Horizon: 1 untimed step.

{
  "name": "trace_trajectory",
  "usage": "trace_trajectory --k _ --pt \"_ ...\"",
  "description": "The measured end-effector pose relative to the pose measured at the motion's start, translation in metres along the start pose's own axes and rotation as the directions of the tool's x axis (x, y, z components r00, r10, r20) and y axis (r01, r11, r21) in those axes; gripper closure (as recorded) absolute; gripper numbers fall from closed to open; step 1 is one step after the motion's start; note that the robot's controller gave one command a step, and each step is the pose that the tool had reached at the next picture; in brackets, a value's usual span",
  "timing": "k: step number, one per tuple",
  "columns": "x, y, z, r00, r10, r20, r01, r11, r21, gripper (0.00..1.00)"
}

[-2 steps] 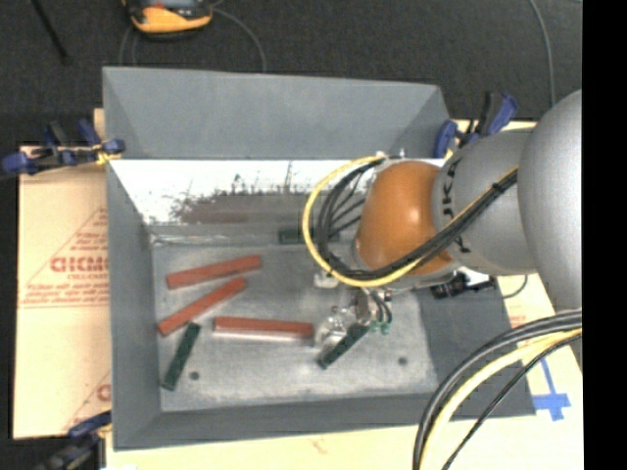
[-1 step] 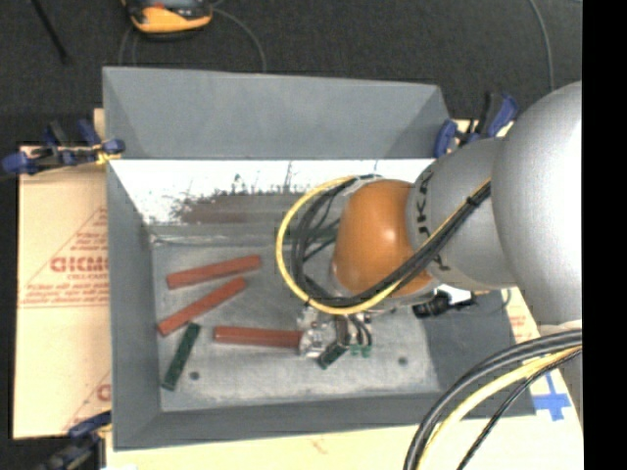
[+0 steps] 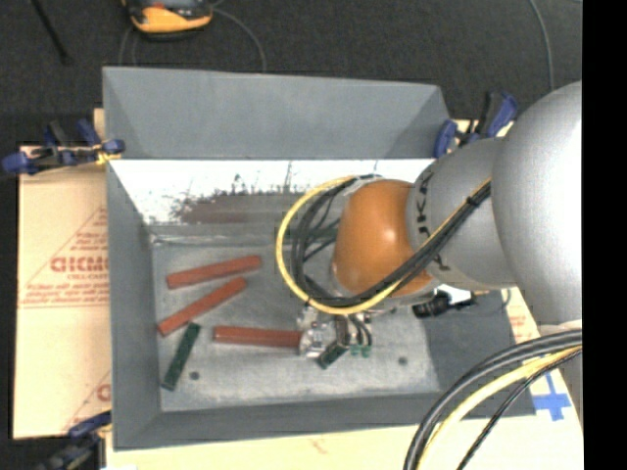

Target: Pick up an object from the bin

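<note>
Gripper (image 3: 330,346) hangs low at a red stick's (image 3: 257,337) right end, likely to grasp it; its spread cannot be told.

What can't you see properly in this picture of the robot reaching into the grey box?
1. Camera view: the right end of the lowest red-brown stick is covered by the gripper.
2. Camera view: the small green piece at the gripper is too small and half hidden; whether it is held cannot be told.
3. Camera view: the right part of the bin lies hidden under the grey arm and its cables.
</note>
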<state>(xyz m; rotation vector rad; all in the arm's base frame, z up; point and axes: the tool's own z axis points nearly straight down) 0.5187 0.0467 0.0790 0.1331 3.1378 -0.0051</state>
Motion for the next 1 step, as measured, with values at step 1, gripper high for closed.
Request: trace_trajectory --k 1 --pt "-0.0231 -0.0083 -0.1407 1.000 -0.030 0.005 0.031 1.000 -0.003 1.00"
